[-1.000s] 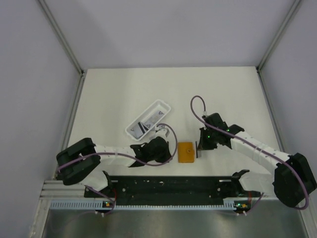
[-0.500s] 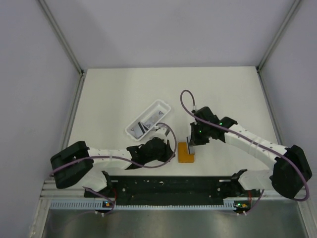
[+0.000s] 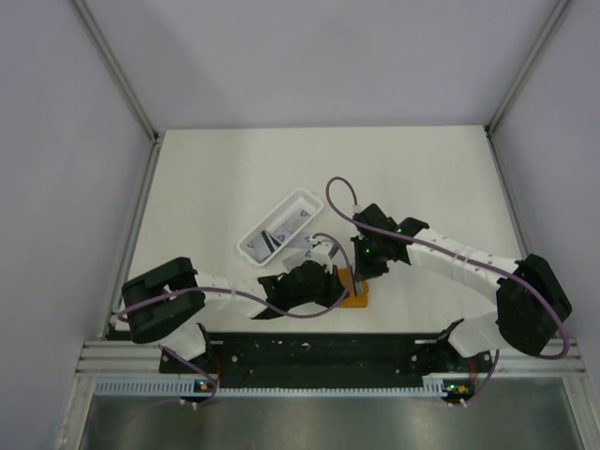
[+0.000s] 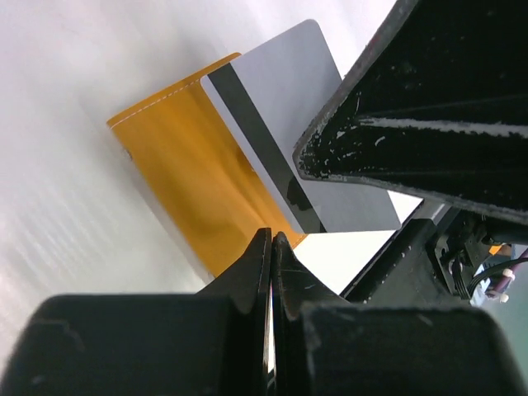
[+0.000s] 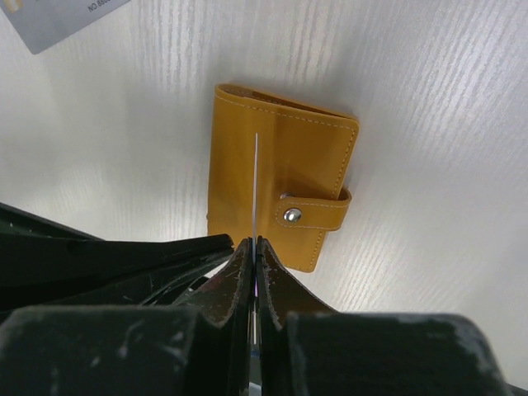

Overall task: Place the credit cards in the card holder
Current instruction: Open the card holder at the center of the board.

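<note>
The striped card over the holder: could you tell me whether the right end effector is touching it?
Touching. The right wrist view shows the card edge-on, pinched between the right end effector's fingers.

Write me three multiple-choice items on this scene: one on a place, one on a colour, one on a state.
1. Seen from above, where does the white tray lie from the card holder?
A. To its left, farther back
B. To its right
C. On top of it

2. The stripe on the card in the right tool is:
A. red
B. black
C. blue

3. The right tool is:
A. open and empty
B. open around the card holder
C. shut on the card

Answers:
1 A, the top view shows the tray up-left of the holder.
2 B, the left wrist view shows a black band.
3 C, it pinches the card's edge.
</note>
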Controlling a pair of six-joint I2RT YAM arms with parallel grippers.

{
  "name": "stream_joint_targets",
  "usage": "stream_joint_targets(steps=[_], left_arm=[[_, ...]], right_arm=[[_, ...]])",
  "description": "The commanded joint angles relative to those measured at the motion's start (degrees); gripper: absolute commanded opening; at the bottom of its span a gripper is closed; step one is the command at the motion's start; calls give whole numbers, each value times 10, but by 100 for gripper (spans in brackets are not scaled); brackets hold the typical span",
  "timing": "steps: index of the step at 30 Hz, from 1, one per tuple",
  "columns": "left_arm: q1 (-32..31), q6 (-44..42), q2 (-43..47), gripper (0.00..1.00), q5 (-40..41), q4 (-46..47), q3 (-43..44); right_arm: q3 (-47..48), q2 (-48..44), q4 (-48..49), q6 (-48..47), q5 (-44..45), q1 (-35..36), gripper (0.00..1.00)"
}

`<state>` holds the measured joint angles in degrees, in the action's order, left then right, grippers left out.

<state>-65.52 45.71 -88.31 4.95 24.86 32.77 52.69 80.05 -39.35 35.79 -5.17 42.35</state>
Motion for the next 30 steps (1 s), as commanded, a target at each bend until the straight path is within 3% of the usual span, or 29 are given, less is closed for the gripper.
stream_joint_targets(steps=[1,15,30], left_arm=[[-2,-5,-31,0,-8,15,40],[-2,6,-66,0,-8,-3,48],[-2,13,-80,0,-11,-1,46]], right_arm=[[30,7,-15,4,29,9,0],[37,10,-84,-2,138,8,0],[30,-24,-126,1,172,8,0]])
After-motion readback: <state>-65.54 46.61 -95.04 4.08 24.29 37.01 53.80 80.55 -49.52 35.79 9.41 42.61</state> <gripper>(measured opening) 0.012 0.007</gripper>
